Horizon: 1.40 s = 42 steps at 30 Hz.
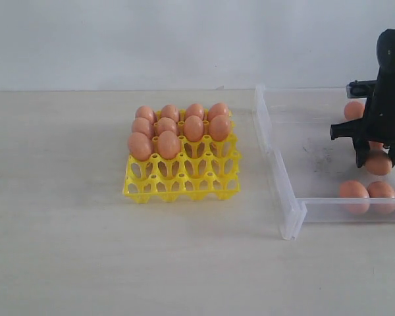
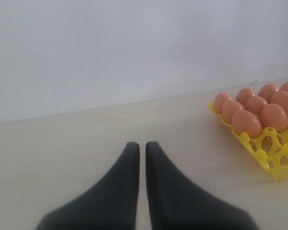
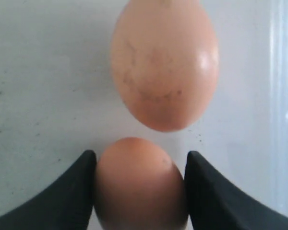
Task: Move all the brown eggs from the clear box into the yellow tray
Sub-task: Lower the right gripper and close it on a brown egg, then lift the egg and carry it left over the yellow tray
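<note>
The yellow tray (image 1: 184,187) sits mid-table with several brown eggs (image 1: 168,143) filling its far rows; its near cups are bare. To its right, the clear box (image 1: 276,164) holds more eggs: one by the far wall (image 1: 353,109) and three along the near wall (image 1: 353,191). My right gripper (image 3: 140,155) is down inside the box, both fingers pressed against the sides of one brown egg (image 3: 139,187), also visible from outside (image 1: 378,162). Another egg (image 3: 164,62) lies just past it. My left gripper (image 2: 142,143) is shut and empty, held level well away from the tray (image 2: 273,158).
The box's left wall (image 1: 266,141) stands between the box floor and the tray. A pale wall rises behind the table. The box runs past the right edge of the exterior view.
</note>
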Each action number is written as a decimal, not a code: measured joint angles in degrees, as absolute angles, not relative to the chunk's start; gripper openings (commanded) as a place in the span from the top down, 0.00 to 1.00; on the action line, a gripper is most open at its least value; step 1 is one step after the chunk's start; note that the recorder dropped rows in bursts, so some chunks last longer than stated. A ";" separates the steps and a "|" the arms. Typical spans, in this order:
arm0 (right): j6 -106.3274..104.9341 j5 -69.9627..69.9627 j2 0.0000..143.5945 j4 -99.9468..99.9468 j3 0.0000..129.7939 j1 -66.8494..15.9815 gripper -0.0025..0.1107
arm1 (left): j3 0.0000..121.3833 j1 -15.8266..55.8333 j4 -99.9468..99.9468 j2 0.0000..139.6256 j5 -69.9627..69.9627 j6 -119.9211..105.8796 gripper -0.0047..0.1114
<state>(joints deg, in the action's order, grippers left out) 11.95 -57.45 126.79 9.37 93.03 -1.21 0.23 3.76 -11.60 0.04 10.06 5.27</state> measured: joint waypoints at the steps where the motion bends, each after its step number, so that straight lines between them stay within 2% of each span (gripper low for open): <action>1: 11.32 -57.56 126.79 9.37 93.03 -1.21 0.77 | 0.23 3.76 -11.60 0.04 10.06 5.27 0.93; 2: 10.04 -57.80 126.79 9.37 93.03 -1.21 0.83 | 0.23 3.76 -11.60 0.04 10.06 5.27 0.93; 3: 9.20 -57.80 126.79 9.37 93.03 -1.21 0.98 | 0.23 3.76 -11.60 0.04 10.06 5.27 0.93; 6: 7.41 -56.10 126.79 9.09 93.03 -1.21 0.98 | 0.23 3.76 -11.60 0.04 10.06 5.27 0.93; 10: 4.76 -47.08 126.79 4.17 92.65 -1.21 0.98 | 0.23 3.76 -11.60 0.04 10.06 5.27 0.93; 18: -22.80 -15.44 125.50 -23.81 81.89 -3.59 0.98 | 0.23 3.76 -11.60 0.04 10.06 5.27 0.93; 24: -30.36 7.20 125.14 -30.35 72.82 -6.06 0.98 | 0.23 3.76 -11.60 0.04 10.06 5.27 0.93; 27: -23.87 17.88 125.14 -24.74 67.94 -6.76 0.98 | 0.23 3.76 -11.60 0.04 10.06 5.27 0.93; 33: 6.67 46.60 125.14 9.28 59.16 -6.33 0.98 | 0.23 3.76 -11.60 0.04 10.06 5.27 0.93; 36: 14.41 60.02 125.14 17.78 57.67 -6.24 0.98 | 0.23 3.76 -11.60 0.04 10.06 5.27 0.93; 42: 20.09 68.43 125.14 28.92 57.59 -6.24 0.98 | 0.23 3.76 -11.60 0.04 10.06 5.27 0.93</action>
